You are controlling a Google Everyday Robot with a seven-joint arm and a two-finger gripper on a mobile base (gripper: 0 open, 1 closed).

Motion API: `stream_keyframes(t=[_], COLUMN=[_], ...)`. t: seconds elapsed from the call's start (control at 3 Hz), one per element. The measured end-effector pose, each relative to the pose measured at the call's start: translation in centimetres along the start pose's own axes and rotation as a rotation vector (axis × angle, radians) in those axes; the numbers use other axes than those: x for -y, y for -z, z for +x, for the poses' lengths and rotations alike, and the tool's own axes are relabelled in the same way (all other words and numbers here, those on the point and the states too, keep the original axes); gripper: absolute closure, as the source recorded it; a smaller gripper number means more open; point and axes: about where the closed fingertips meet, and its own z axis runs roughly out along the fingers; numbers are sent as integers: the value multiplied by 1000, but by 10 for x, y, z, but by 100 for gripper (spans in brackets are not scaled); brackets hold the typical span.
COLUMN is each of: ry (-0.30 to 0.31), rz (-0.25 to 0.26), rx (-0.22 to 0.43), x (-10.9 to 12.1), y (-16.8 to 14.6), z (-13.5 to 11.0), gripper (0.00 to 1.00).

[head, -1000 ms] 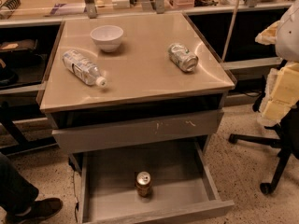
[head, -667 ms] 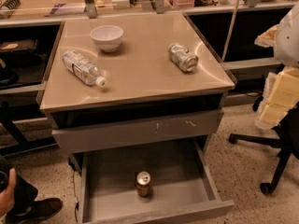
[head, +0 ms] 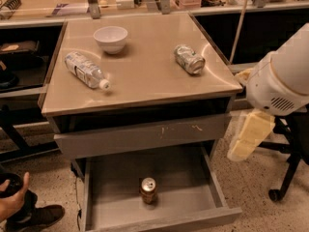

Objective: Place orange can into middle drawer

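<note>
The orange can (head: 148, 190) stands upright on the floor of the open, pulled-out lowest drawer (head: 193, 178), silver top up. Just above it, the middle drawer (head: 145, 137), with pale scratch marks on its flat grey front, is pushed in. My gripper (head: 247, 138), pale yellow, hangs from the white arm (head: 285, 79) at the right of the cabinet. It is level with the scratched front, well away from the can and holding nothing that shows.
On the cabinet top (head: 145, 76) lie a clear bottle (head: 87, 70) and a silver can with green markings (head: 189, 59), both on their sides, and a white bowl (head: 110, 37) stands there. A person's hand (head: 13, 197) and shoe are at the lower left. An office chair base (head: 285, 178) is at the right.
The arm and gripper have come a little further left into view. The person's hand at the lower left has risen into the picture. The can has not moved.
</note>
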Motion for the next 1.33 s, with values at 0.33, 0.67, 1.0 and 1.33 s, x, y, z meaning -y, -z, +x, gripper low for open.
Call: stream_keyframes(t=[0.33,0.67,1.0,1.33], ry=[-11,-11,-12,-9], rz=[-43,-42,-59,-137], rx=[41,41,44,111], x=[-18,-19,-28,-60], y=[-42,-45,-51,-100], z=[-10,-10,-10,-17], gripper=[0,0,0,0])
